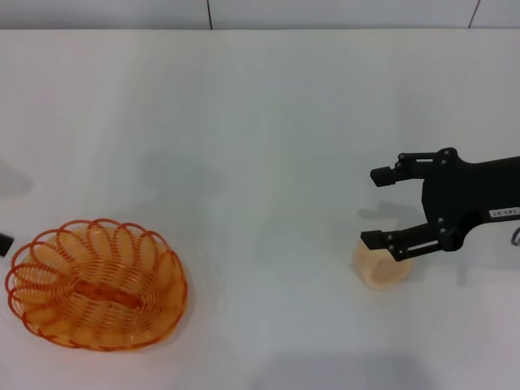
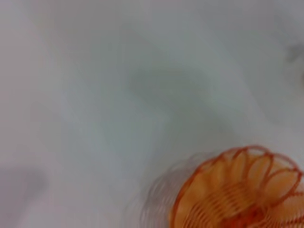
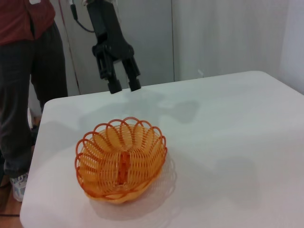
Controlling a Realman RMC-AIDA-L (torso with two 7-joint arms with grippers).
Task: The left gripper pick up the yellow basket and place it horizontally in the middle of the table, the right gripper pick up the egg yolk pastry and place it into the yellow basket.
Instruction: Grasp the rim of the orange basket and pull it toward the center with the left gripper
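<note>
The yellow basket point(image 1: 96, 284) sits upright on the white table point(image 1: 260, 122) at the front left. It also shows in the right wrist view point(image 3: 121, 161) and in the left wrist view point(image 2: 242, 190). My left gripper point(image 3: 124, 86) hangs open and empty above the table's left edge, beside the basket and apart from it; in the head view only a black tip point(image 1: 4, 242) shows. The egg yolk pastry point(image 1: 380, 270) rests on the table at the right. My right gripper point(image 1: 378, 207) is open and empty, with its nearer finger point(image 1: 398, 242) over the pastry's top edge.
A person in a red top and dark trousers point(image 3: 21, 71) stands beyond the table's left end. The table's far edge point(image 1: 260, 30) meets a grey wall. Bare table surface lies between the basket and the pastry.
</note>
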